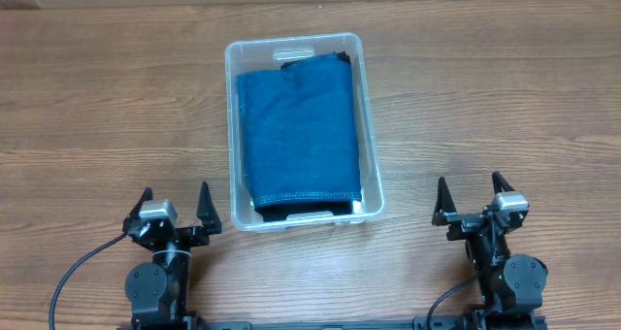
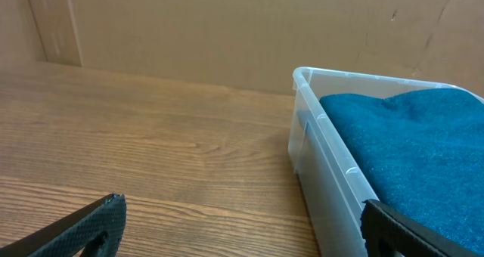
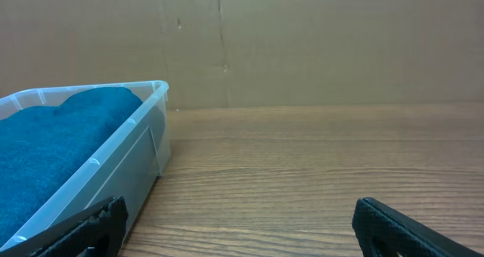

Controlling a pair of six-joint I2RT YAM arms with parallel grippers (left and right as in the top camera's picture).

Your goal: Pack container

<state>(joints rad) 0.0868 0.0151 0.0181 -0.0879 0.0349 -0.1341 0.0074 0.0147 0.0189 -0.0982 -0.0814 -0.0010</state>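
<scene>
The clear plastic container (image 1: 233, 78) stands in the middle of the table. A folded blue denim garment (image 1: 299, 136) fills it, with a dark cloth showing under its near edge. The container also shows in the left wrist view (image 2: 318, 147) and in the right wrist view (image 3: 121, 140), with the blue cloth (image 2: 412, 147) (image 3: 53, 140) inside. My left gripper (image 1: 178, 206) is open and empty at the front left, apart from the container. My right gripper (image 1: 475, 196) is open and empty at the front right. Both sets of fingertips (image 2: 242, 230) (image 3: 238, 227) frame bare wood.
A cardboard wall (image 2: 227, 30) stands behind the wooden table (image 1: 485, 87) and also shows in the right wrist view (image 3: 302, 38). Black cables (image 1: 82, 267) trail from the grippers at the front edge.
</scene>
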